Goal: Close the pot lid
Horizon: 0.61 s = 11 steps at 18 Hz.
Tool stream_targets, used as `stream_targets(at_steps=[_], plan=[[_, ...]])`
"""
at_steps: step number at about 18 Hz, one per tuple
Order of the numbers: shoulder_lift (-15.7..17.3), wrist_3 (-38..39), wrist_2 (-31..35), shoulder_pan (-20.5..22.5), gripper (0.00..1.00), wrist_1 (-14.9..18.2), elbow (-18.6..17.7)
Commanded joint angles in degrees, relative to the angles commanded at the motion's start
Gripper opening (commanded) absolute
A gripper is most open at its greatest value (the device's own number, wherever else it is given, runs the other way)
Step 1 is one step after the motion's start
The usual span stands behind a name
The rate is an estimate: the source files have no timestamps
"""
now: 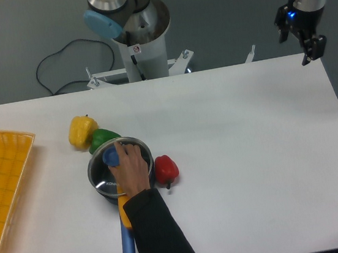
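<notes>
— Where is the pot (102, 183)?

— On the white table (252, 153), touching the red pepper (166, 169) at its right. The lid (103, 171) lies on it, a person's hand (132, 171) on the blue knob (110, 157).

— And you?

— My gripper (301, 35) hangs far right of the pot, past the table's back corner. Jaws apart, holding nothing.

A person's hand (132, 170) covers the 3 o'clock half of the lid (109, 171) and part of its blue knob, so whether the lid sits flush on the pot (118, 173) cannot be told. The sleeve runs beside the pot's handle and off the picture at 6 o'clock. The yellow basket (4, 190) is cut off at 9 o'clock. The gripper's jaws are apart.
</notes>
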State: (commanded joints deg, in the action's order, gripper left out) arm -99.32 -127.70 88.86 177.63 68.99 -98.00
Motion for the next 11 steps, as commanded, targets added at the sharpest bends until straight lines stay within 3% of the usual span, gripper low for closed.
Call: stream_targets(at_steps=[11], plan=[[0.17, 0.53, 0.26, -1.05, 1.0, 0.26, 0.88]])
